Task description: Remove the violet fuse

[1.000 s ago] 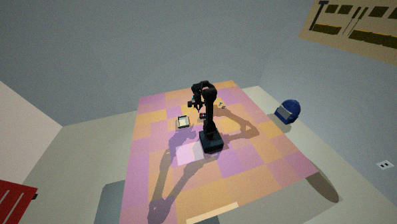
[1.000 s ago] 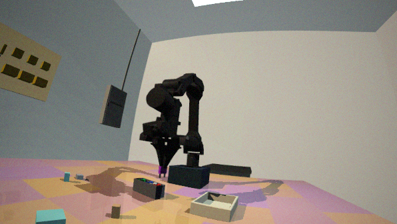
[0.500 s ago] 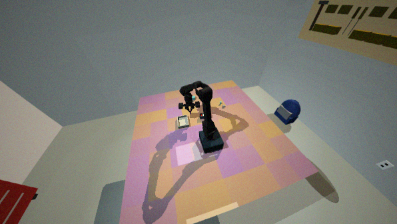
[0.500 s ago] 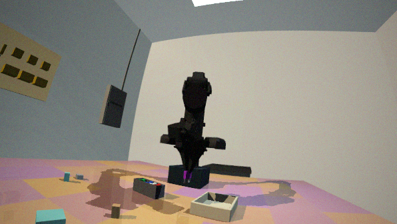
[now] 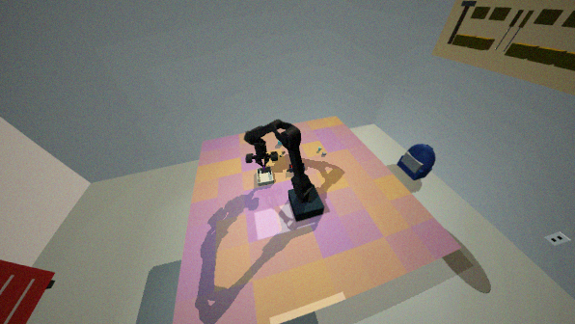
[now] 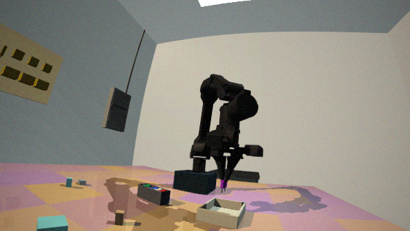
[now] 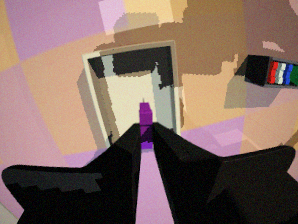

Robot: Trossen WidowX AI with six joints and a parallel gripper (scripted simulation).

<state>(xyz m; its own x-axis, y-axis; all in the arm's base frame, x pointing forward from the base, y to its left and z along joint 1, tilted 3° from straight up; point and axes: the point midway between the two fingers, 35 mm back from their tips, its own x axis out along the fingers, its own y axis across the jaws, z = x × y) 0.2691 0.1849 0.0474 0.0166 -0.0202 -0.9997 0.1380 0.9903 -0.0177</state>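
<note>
My gripper (image 5: 264,166) (image 6: 223,181) (image 7: 145,128) is shut on the violet fuse (image 6: 223,185) (image 7: 145,113), which hangs upright with its thin prongs down. The fuse is in the air, higher than the walls of the tray (image 5: 265,183) (image 6: 217,217) (image 7: 176,75). In the wrist view it shows against the tray's inside; its exact place over the tray is hard to tell. The fuse block (image 6: 151,196) (image 7: 257,70) stands to one side, apart from the gripper. It holds a red fuse (image 7: 274,72), a white fuse (image 7: 281,74), a blue fuse (image 7: 288,74) and a green fuse (image 7: 295,75).
A large teal block (image 6: 52,223) and a small brown block (image 6: 119,217) lie on the table beyond the fuse block from the arm's base (image 5: 306,203) (image 6: 195,182). A small teal block (image 6: 69,182) and a grey block (image 6: 82,182) lie farther to one side.
</note>
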